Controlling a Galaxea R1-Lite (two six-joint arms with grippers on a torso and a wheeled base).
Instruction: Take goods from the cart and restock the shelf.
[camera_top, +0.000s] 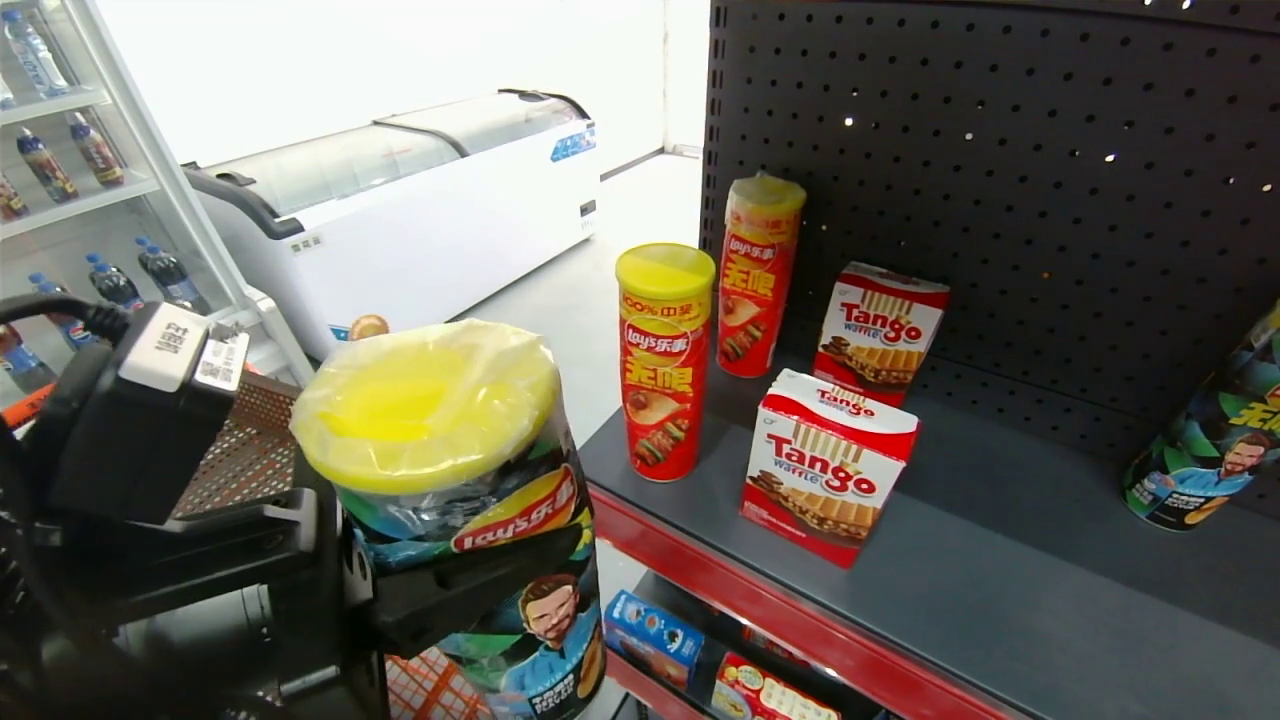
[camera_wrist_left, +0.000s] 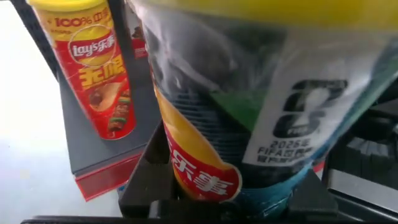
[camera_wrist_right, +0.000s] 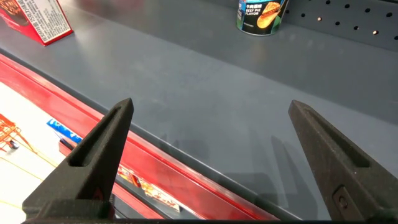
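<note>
Yellow-lidded chip can (camera_top: 470, 480) sat upright, long axis vertical, with the left gripper (camera_top: 430, 595) fingers clamped around its middle. The shelf (camera_top: 1000, 560) deck lay just past those fingers on their right, red can (camera_top: 663, 365) nearest. Meanwhile the right gripper (camera_wrist_right: 208, 118) hung spread wide over bare deck, holding nothing. So I'd guess the left arm needed to carry it sideways, upright.

Held can (camera_top: 450, 470) foot cut off (far can (camera_top: 1210, 450) clipped too).
</note>
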